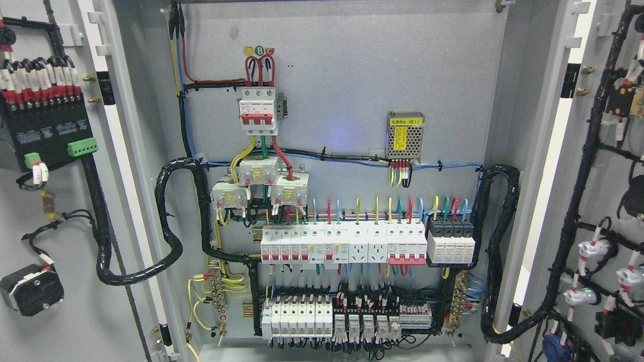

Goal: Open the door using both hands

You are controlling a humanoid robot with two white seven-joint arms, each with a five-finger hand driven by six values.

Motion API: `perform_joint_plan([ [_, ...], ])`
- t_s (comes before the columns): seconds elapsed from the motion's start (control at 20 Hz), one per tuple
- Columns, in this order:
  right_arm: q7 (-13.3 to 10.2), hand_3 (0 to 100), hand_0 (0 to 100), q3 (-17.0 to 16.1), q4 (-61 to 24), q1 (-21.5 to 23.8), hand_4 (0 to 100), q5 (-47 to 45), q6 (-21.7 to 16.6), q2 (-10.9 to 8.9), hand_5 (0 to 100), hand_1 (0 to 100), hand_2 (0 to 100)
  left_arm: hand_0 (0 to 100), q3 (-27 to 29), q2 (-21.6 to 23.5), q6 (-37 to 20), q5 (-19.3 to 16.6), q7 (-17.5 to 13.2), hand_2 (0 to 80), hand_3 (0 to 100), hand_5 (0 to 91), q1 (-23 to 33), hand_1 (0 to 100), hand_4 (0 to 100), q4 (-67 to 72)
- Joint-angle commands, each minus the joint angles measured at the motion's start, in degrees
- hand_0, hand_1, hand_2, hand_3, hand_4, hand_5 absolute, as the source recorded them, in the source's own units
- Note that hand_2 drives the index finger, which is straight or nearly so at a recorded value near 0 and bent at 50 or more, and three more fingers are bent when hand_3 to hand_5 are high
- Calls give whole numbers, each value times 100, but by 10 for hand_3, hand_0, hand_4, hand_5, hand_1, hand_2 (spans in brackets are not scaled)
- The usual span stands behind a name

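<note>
A grey electrical cabinet fills the head view with both doors swung wide. The left door (75, 211) stands at the picture's left, its inner face carrying a black terminal module and wiring. The right door (578, 201) stands at the picture's right, lined with a black cable loom and white lamp backs. Between them the back panel (352, 100) shows breakers, sockets and coloured wires. Neither of my hands nor any arm shows.
A red three-pole breaker (257, 110) sits high on the panel, a small power supply (405, 137) to its right. Rows of breakers (347, 245) and relays (347, 317) fill the lower half. Thick black cable looms (171, 241) bridge to each door.
</note>
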Motion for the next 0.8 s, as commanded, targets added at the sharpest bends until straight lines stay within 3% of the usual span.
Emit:
perform_joint_plan([
  [0.0,15,0,228,-218,4,112,0,-94,-17,26,0,0,0,0,193,348,-1099,34,4,0,0,0,-374,0,27,953],
  [0.75,42,0,229,-447,4,323,0,-253,-61,26,0,0,0,0,202,673,-941,43,-5,0,0,0,-963,0,27,2228],
])
